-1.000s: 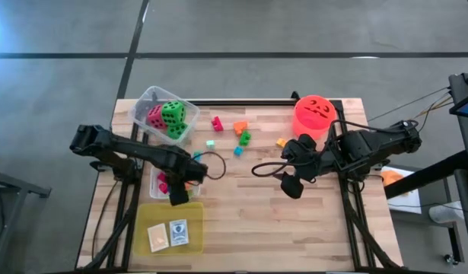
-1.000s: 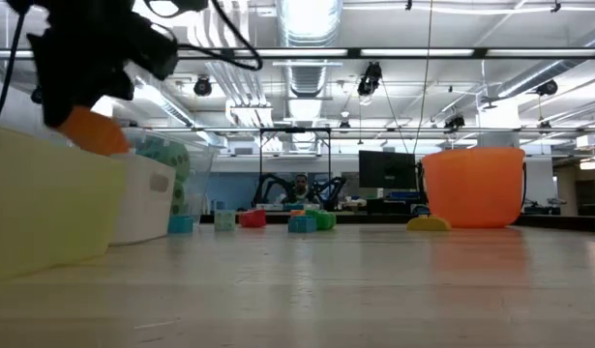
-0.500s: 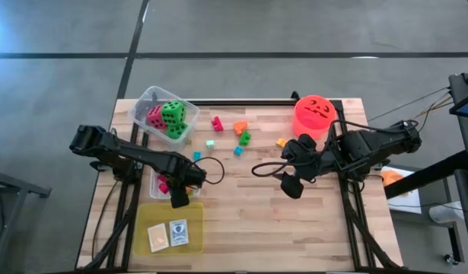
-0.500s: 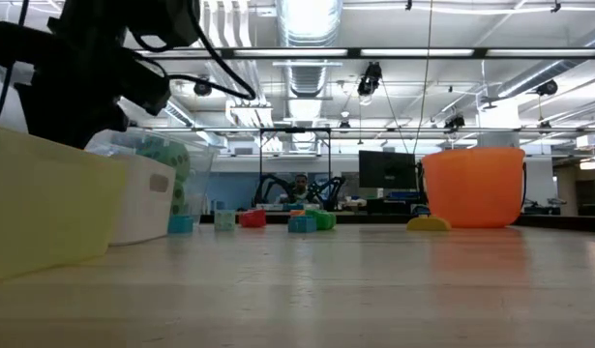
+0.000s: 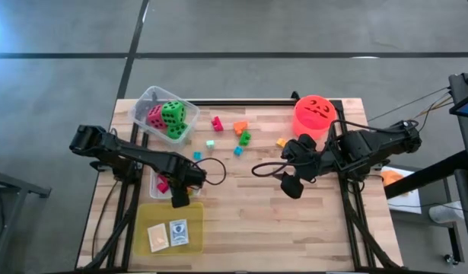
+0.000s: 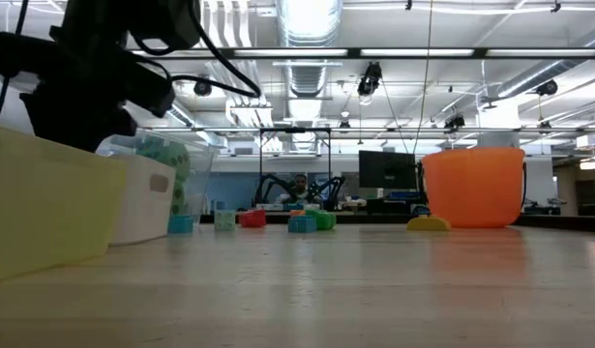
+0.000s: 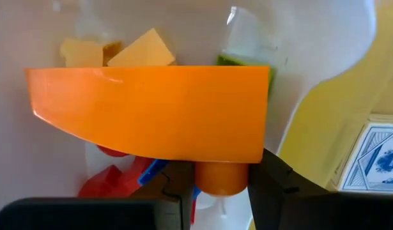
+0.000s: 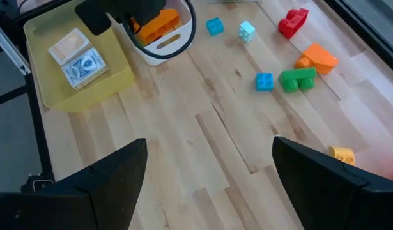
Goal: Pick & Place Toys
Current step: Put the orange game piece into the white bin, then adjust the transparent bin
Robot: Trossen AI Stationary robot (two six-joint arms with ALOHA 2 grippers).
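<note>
Table [image 5: 294, 221]: pale wood planks, visible grain, smooth with a low satin sheen. Orange block [image 7: 151, 112]: smooth plastic, slightly glossy, held between the matt black plastic fingers [image 7: 276, 185] of the left pincer [image 5: 179, 196]. Yellow tray [image 8: 113, 80]: smooth semi-matt plastic. Cards [image 8: 78, 56]: printed paper in what looks like clear glossy wrap. Clear tub [image 5: 146, 103]: transparent glossy plastic. Dice [image 5: 173, 113]: matt, look like foam. Red-orange bucket [image 6: 471, 188]: smooth plastic, faintly translucent. Floor [image 5: 241, 30]: matt grey, looks like concrete.

Bright even overhead light, glaring ceiling strip lights [image 6: 307, 19] in low view, soft shadows, close-up orange block [image 7: 151, 112] blurred
</note>
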